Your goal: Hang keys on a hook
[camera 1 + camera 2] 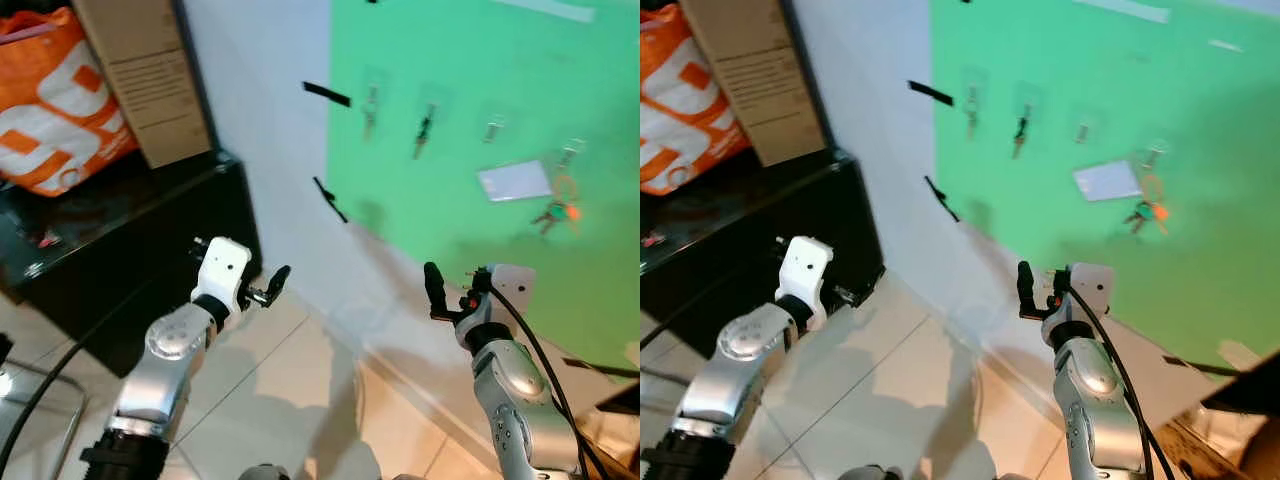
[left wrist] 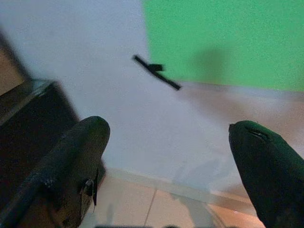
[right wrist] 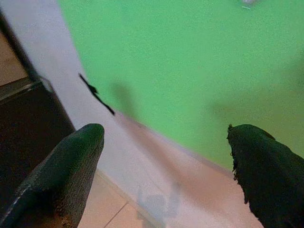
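Note:
A bunch of keys (image 1: 556, 209) on an orange ring hangs from the rightmost clear hook (image 1: 570, 153) on the green sheet (image 1: 470, 60), next to a white card (image 1: 514, 181). Further left on the sheet are other hooks (image 1: 493, 128), and a dark key (image 1: 423, 133) hangs from one of them. My left gripper (image 1: 272, 288) is raised in front of the white wall, below and left of the sheet. Its fingers (image 2: 71, 161) are open with nothing between them. My right gripper (image 1: 436, 290) is up below the sheet's lower part, also open and empty, with its fingers (image 3: 66, 171) spread.
A black cabinet (image 1: 130, 250) stands to the left, with an orange bag (image 1: 50, 100) and a cardboard box (image 1: 145, 70) on it. Two black tape strips (image 1: 330, 198) cross the sheet's left edge. Tiled floor (image 1: 280, 400) lies below, meeting the wall at a skirting line.

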### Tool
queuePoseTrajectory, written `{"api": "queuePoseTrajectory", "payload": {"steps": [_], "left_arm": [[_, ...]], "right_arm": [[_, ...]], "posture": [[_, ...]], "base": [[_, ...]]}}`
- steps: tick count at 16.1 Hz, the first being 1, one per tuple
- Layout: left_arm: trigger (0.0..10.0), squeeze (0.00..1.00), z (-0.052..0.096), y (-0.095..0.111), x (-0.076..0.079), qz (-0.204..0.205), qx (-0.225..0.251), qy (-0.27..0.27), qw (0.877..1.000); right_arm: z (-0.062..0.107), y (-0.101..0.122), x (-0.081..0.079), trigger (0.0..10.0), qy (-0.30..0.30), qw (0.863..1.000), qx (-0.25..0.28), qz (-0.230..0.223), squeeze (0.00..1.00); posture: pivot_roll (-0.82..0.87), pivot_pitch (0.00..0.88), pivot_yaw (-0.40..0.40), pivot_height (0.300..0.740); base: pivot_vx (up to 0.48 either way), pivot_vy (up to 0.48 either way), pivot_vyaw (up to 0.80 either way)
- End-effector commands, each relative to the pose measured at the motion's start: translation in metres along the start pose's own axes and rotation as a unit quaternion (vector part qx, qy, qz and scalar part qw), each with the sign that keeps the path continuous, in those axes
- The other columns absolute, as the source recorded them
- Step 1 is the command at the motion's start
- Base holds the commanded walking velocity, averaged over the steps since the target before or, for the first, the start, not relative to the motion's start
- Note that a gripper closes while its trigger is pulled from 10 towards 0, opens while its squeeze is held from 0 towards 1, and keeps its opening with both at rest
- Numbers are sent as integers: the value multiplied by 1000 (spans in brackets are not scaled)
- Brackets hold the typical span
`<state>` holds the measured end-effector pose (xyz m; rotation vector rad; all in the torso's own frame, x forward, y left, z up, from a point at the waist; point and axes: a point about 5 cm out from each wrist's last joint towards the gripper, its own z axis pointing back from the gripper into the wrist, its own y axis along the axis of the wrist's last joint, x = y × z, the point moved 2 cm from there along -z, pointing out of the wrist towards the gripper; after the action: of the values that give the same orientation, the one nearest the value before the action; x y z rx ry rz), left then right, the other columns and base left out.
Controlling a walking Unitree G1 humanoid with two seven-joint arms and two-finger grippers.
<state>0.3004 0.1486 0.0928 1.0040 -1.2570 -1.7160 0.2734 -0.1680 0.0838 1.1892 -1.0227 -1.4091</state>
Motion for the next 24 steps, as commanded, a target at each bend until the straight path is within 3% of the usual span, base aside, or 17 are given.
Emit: {"api": "queuePoseTrajectory", "payload": {"steps": [1,3,9,13,21,24], "left_arm": [[10000,0,2,4,-6,-1,14,25,1000],[10000,0,0,2,-7,-16,21,26,999],[10000,0,-8,5,-6,-6,31,31,999],[10000,0,-15,7,-14,-2,34,42,999],[10000,0,-16,8,-16,0,39,46,998],[10000,0,-15,10,-17,-1,44,50,998]], "right_arm": [[-1,3,-2,10000,1,1000,10,19,1000],[2,5,-2,10000,-4,998,11,64,1000],[1,-1,1,10000,-15,998,-10,53,1000],[-4,2,-1,10000,-17,998,-7,60,1000],[-9,3,-10,10000,18,997,-7,81,1000],[-10,2,-10,10000,19,997,-12,79,1000]], "posture": [[-45,0,20,740],[-75,0,30,740],[-84,0,39,740],[-91,0,53,740],[-72,0,32,740],[-71,0,30,740]], "base": [[0,0,794],[0,0,794],[0,0,799],[0,0,0],[0,0,0],[310,0,735]]}}
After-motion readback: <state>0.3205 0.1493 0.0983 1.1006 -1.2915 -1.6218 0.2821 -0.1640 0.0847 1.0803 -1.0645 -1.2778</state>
